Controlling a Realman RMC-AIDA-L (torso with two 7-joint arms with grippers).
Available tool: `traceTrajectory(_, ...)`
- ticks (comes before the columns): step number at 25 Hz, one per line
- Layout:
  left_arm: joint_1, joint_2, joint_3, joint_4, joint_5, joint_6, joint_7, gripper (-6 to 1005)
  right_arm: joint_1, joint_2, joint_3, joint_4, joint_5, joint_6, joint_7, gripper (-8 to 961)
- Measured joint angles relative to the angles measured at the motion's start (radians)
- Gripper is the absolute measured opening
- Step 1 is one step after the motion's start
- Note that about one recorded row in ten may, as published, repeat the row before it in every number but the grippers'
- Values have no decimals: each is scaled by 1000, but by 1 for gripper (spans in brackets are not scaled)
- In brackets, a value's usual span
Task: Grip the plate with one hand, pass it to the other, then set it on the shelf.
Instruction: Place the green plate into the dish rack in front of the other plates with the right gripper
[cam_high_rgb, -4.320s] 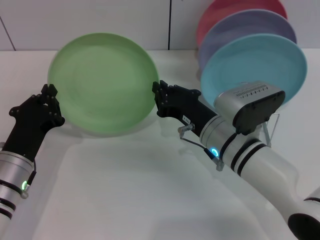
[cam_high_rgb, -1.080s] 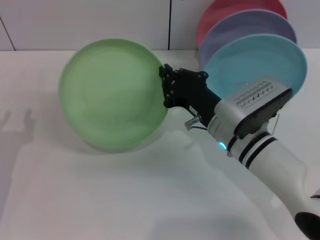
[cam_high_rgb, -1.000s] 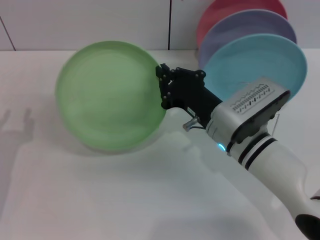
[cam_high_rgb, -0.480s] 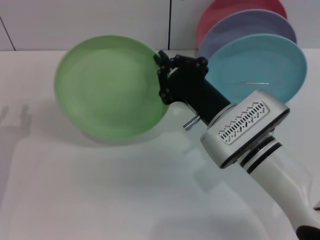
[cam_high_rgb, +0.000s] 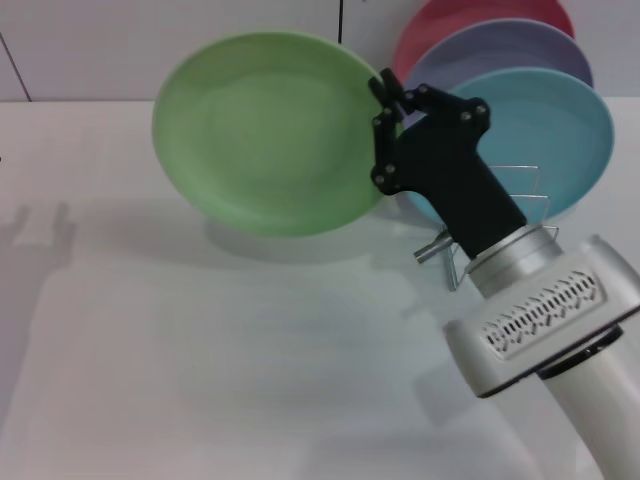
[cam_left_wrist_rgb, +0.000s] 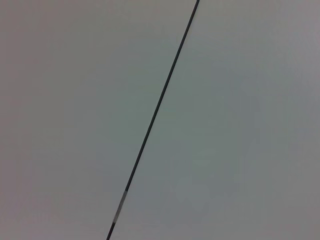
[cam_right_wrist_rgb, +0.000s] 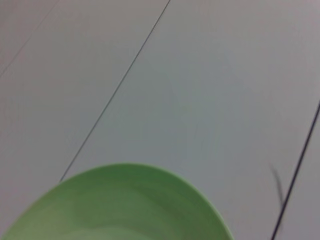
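White and bare in the foreground, the bench (cam_high_rgb: 200, 380) is filling the near part of the head view, with a pale tiled wall running behind it. Nearest the camera, the right arm's silver-and-white forearm is rising from the lower right corner and reaching away toward the back of the bench. Its black right gripper (cam_high_rgb: 385, 125) is sitting at the right-hand edge of the plate (cam_high_rgb: 265, 130), its jaws pinching the rim there. That light green plate is hanging clear of the bench, tilted with its hollow face toward the camera (a soft shadow is lying on the surface under it), just to the left of the rack. Behind the gripper, the shelf (cam_high_rgb: 525, 205) is showing as a few thin silver wires, partly hidden by the arm. Standing upright in it are a turquoise-blue plate (cam_high_rgb: 545, 130), then a lavender plate (cam_high_rgb: 480, 55) behind that, then a pink-red plate (cam_high_rgb: 470, 20) at the very back. The right wrist view is showing only the green plate's edge against wall tiles. The left gripper is showing in none of the views.
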Motion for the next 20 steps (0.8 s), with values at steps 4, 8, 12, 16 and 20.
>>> traceTrajectory(4, -4, 1, 3, 2, 2, 18, -19, 514, -13, 0, -3, -18, -6, -49, 1, 18)
traceTrajectory(8, -10, 2, 6, 16, 23, 37, -65, 514, -33, -2, -5, -56, -37, -119, 18, 17)
traceTrajectory(12, -15, 3, 7, 31, 54, 51, -90, 514, -57, -3, -8, -91, -54, -198, 48, 18)
traceTrajectory(16, -18, 3, 13, 32, 69, 56, -92, 514, -81, -5, -4, -135, -64, -276, 94, 19)
traceTrajectory(20, -18, 3, 17, 32, 70, 62, -92, 514, -94, -5, 7, -186, -60, -341, 177, 19)
